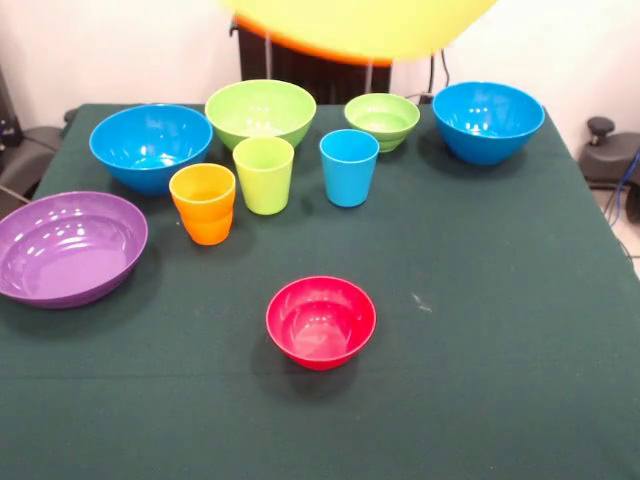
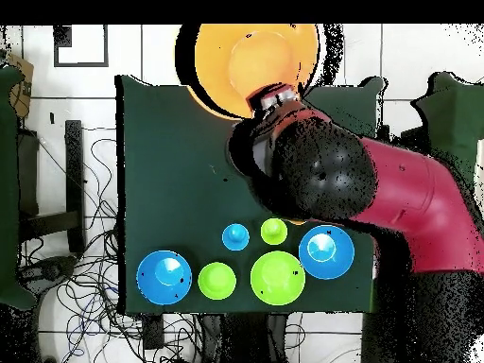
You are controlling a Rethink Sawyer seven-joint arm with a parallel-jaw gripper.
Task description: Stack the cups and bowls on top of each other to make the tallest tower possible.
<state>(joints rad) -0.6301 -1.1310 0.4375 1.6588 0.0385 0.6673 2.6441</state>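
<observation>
Big yellow-orange bowl (image 1: 365, 25) was held high above the counter (image 1: 480, 300), prob. as tower base. Claw (image 2: 272, 96) at its rim; grip closed, holding it. Cups (image 1: 265, 175) & other bowls (image 1: 320, 320) sat unstacked.

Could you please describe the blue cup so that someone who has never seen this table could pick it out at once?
Start at the dark green table in the front view and find the row of three cups standing upright near its middle. The blue cup is the right-hand one, beside the lime green cup and just in front of the small green bowl. It is the only blue thing taller than it is wide; the other blue things are bowls.
</observation>
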